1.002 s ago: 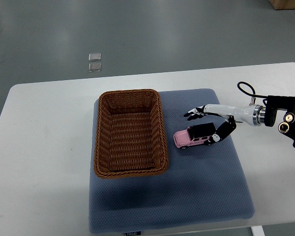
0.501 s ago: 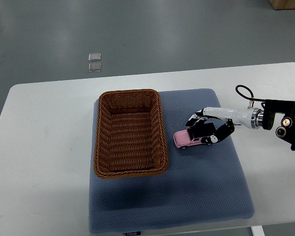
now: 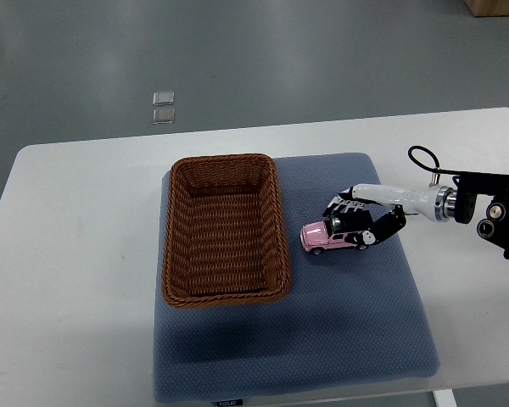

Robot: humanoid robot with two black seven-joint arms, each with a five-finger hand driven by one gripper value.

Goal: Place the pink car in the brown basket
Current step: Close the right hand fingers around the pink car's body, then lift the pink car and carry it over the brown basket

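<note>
While robot hand (image 3: 362, 222) grips pink car (image 3: 332, 237), brown basket (image 3: 225, 229) sits beside.

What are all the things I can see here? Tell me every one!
pink car: one, pink with a black roof, on the blue mat just right of the basket
brown basket: one, brown wicker, nothing in it, on the mat's left part
blue mat: one, grey-blue, on the table
table: one, white
small clear squares: two, on the grey floor beyond the table
right hand: one, white and black, fingers curled around the car's back half
</note>
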